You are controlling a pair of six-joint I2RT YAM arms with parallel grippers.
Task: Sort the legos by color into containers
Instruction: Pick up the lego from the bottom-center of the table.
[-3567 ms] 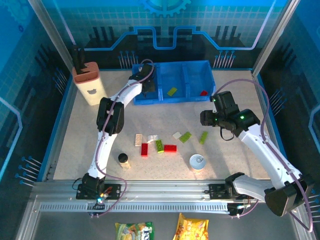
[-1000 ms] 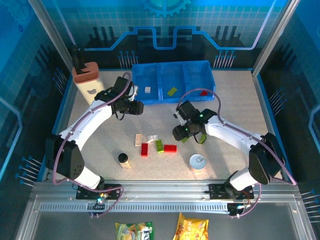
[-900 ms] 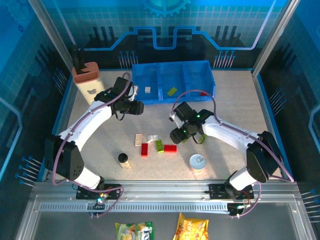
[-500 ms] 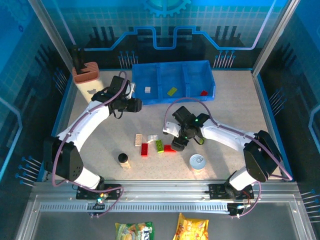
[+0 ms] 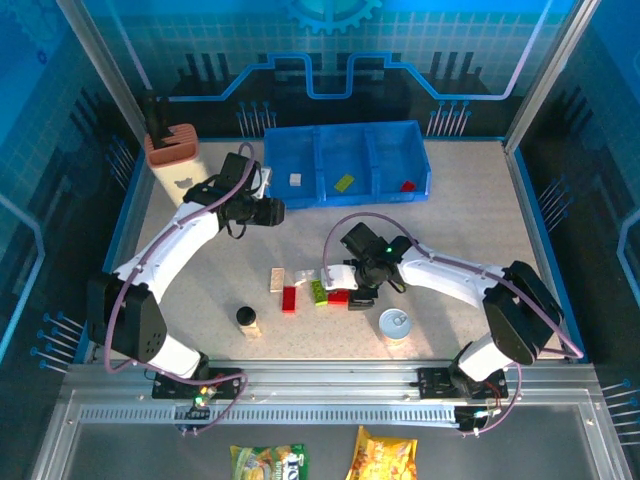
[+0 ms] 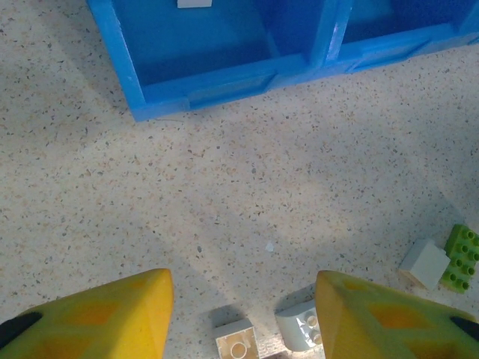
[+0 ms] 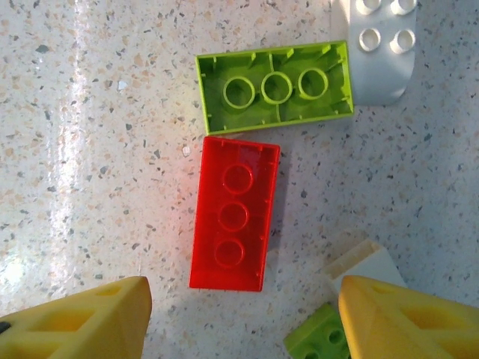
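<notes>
Fingers of the right gripper stand spread and empty astride the red brick on the table, a lime brick at its left end. The left gripper hangs parted, empty, near the blue bin.

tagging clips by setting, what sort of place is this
Likely a robot lab work cell: speckled table walled by blue printed panels, two arms on an aluminium rail, a blue bin tray.
</notes>
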